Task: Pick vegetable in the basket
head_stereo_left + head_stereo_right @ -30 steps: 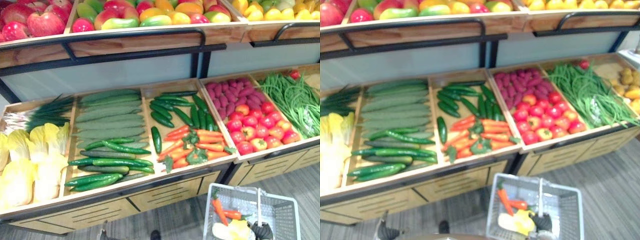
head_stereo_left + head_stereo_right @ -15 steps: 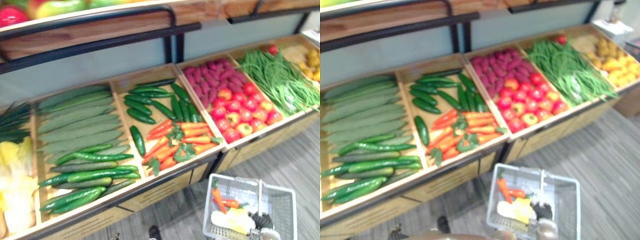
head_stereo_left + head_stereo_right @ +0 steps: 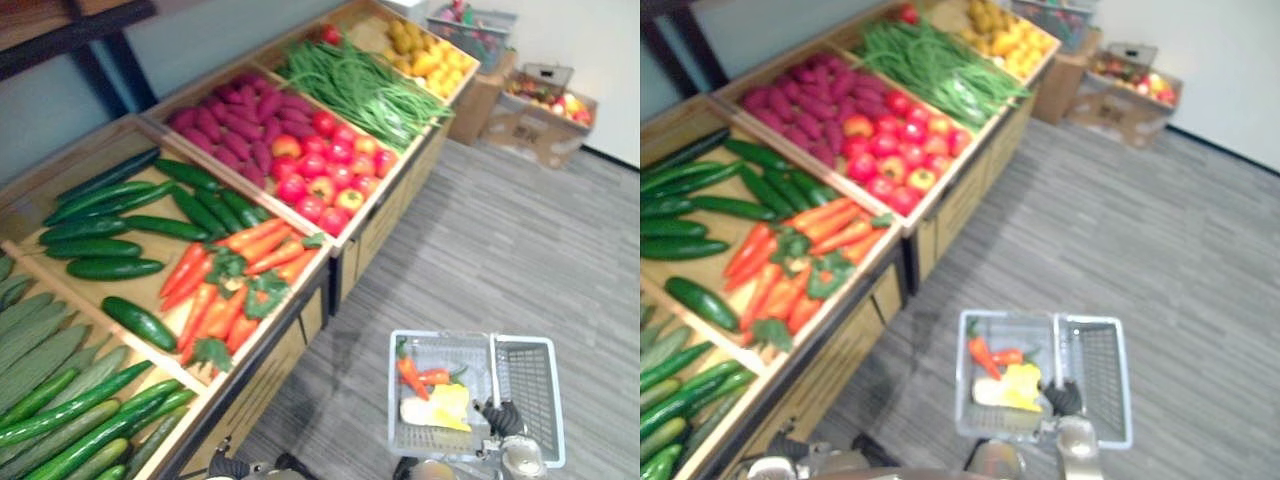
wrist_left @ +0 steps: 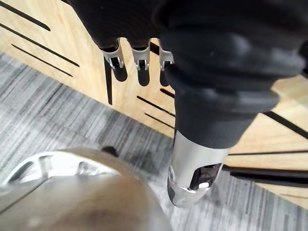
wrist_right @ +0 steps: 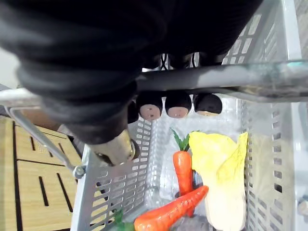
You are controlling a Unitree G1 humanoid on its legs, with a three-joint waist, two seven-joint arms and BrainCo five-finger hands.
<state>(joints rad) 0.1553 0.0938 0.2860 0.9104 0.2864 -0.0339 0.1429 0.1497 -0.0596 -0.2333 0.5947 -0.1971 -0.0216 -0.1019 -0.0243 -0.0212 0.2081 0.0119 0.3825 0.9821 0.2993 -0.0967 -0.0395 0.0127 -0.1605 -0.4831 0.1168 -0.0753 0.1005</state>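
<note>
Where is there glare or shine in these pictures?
Left eye view: even light, pale shine on the cucumbers and tomatoes. Right wrist view: a bright streak along the basket handle, which the right robot hand grips. Left wrist view: flat light on the wooden panel past the left robot hand.

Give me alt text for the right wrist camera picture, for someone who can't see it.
The robot's right hand curls round the grey handle of a white mesh basket. Below the handle, inside the basket, lie two orange carrots with green tops and a pale yellow cabbage. Light wooden cabinet fronts stand beside the basket.
</note>
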